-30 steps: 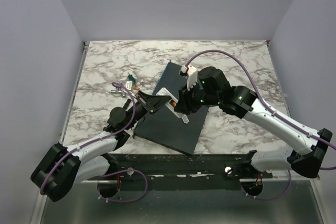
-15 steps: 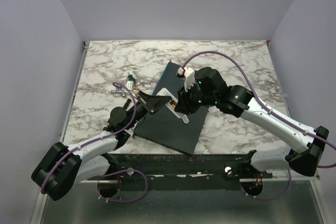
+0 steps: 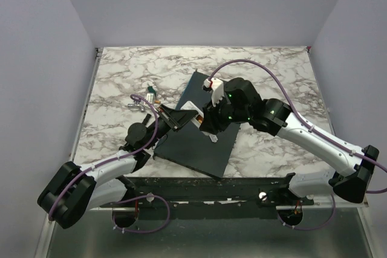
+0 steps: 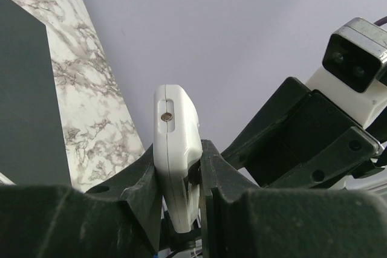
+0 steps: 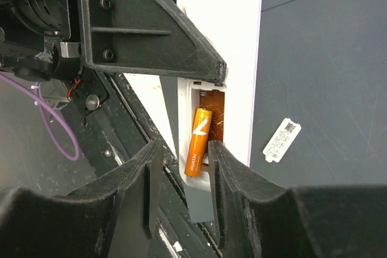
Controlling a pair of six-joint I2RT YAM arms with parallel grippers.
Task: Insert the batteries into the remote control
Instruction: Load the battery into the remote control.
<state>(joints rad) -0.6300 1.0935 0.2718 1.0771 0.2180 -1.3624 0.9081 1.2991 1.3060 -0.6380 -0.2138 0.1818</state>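
Your left fingers (image 4: 138, 194) are clamped shut on the remote control (image 4: 175, 119), holding it on edge above the dark grey slab (image 3: 196, 149) that lies on the marble tabletop (image 3: 121, 77); its open battery bay (image 5: 213, 104) faces your right fingers (image 5: 142, 200) — these stand partly apart and grip nothing; one orange battery (image 5: 198, 143) lies lengthwise in the bay, its lower end between those two fingers — just beside one of them.
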